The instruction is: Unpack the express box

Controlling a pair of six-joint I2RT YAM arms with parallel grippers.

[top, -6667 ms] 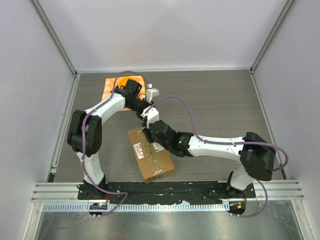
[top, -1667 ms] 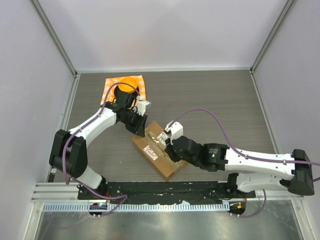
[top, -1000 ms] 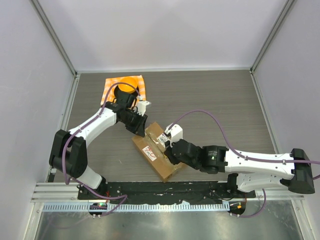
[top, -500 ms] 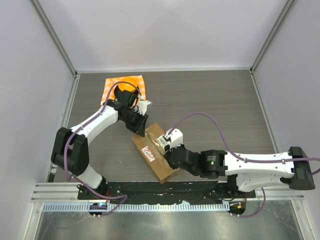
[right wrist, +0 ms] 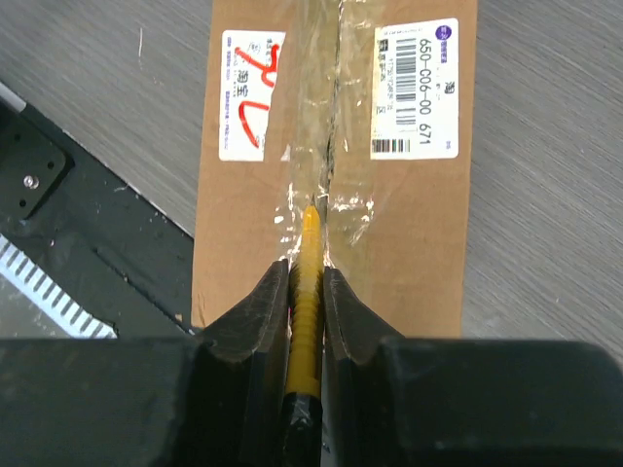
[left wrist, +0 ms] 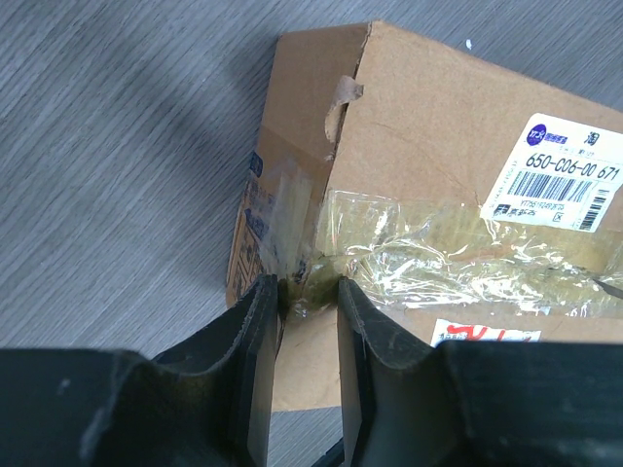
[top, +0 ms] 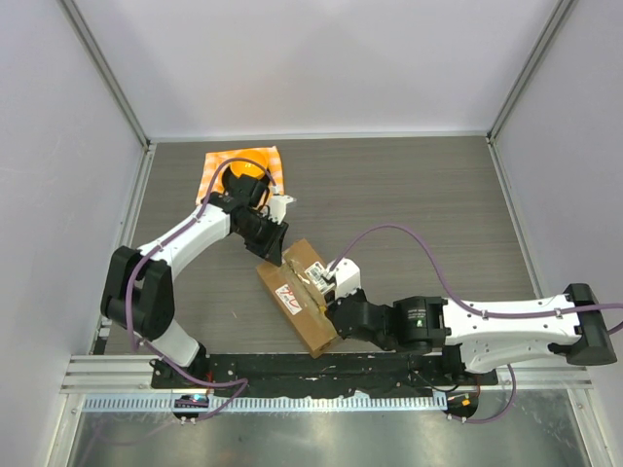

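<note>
The express box [top: 300, 295] lies on the table [top: 419, 195] near its front edge, the left hand [left wrist: 310, 287] narrowly parted at its taped far end, likely bracing it, grip unclear, while the right hand [right wrist: 307, 274] clenches a yellow cutter [right wrist: 309, 248] on the tape seam [right wrist: 316, 146] to slit it

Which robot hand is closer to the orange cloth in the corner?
Left. The left gripper is clamped on the box at the end nearest the orange cloth. The right gripper holds a yellow tool on the tape farther down the box.
</note>
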